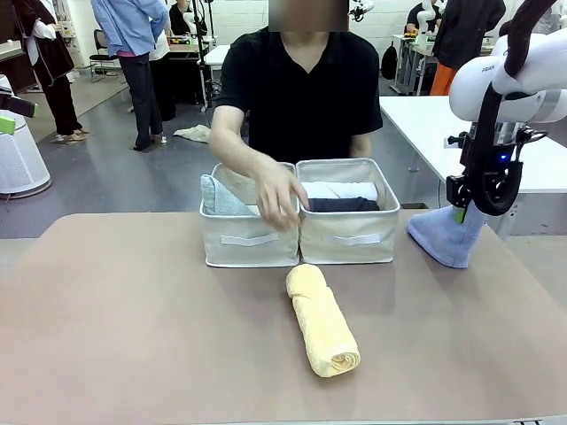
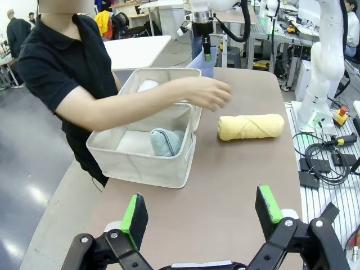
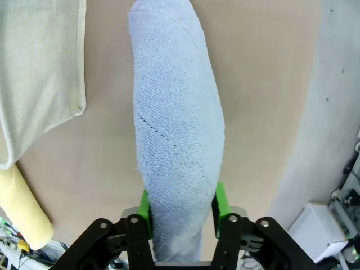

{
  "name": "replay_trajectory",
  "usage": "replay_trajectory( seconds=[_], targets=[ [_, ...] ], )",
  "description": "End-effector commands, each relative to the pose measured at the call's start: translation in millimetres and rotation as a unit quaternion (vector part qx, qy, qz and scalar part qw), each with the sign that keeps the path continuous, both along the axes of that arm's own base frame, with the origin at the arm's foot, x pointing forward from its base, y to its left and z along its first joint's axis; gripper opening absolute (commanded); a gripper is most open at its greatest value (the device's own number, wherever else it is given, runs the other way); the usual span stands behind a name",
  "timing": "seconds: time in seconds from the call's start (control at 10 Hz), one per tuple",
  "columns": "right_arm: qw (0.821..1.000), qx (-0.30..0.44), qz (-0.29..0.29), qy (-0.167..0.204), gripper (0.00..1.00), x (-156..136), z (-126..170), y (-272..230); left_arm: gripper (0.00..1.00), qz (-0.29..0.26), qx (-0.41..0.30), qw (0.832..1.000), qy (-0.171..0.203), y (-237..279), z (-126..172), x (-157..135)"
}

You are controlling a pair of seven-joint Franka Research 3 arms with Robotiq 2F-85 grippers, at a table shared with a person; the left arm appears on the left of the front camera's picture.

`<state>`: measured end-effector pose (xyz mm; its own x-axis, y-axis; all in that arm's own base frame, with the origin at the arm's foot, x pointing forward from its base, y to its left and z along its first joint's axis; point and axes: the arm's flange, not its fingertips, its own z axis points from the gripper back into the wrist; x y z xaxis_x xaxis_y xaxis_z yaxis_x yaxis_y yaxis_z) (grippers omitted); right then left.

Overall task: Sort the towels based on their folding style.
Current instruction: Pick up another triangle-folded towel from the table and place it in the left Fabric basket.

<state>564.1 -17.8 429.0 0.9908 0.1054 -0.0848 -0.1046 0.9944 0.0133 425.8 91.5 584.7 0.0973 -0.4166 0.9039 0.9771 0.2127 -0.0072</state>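
Right wrist view is showing the lavender-blue towel (image 3: 174, 140) pinched between the right gripper's (image 3: 181, 209) pads, hanging beside the right bin (image 1: 350, 237) near the table's (image 1: 133, 310) edge. A mint towel (image 1: 221, 197) is lying in the left bin (image 1: 248, 241), and a white roll (image 1: 341, 189) and a dark grey roll (image 1: 341, 204) are sitting in the right one. The yellow roll (image 1: 323, 332) is lying unsorted in front. The person's hand (image 1: 279, 197) is crowding the bins. The left gripper (image 2: 202, 214) is gaping wide, empty.
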Motion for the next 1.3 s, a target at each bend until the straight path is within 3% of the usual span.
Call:
replay_trajectory(
  seconds=[0.0, 0.5, 0.7, 0.8, 0.9, 1.2],
  targets=[
    [1.0, -0.009, 0.009, -0.003, 0.0, 1, 1, -3, 1.0, -0.002, -0.006, 1.0, -0.002, 1, 1, -1],
    [1.0, -0.015, 0.02, -0.015, 0.0, -8, 14, -3, 1.0, -0.002, -0.006, 1.0, -0.002, 1, 1, -1],
    [0.999, -0.006, 0.033, -0.031, 0.0, -29, 45, -7, 1.0, -0.002, -0.006, 1.0, -0.002, 1, 1, -1],
    [0.999, -0.002, 0.032, -0.039, 0.15, -44, 64, -9, 1.0, -0.002, -0.006, 1.0, -0.002, 1, 1, -1],
    [0.998, 0.01, 0.04, -0.039, 0.15, -61, 87, -10, 1.0, -0.002, -0.006, 1.0, -0.002, 1, 1, -1],
    [0.994, -0.003, 0.067, -0.089, 0.15, -119, 160, 2, 1.0, -0.002, -0.006, 1.0, -0.002, 1, 1, -1]
  ],
)
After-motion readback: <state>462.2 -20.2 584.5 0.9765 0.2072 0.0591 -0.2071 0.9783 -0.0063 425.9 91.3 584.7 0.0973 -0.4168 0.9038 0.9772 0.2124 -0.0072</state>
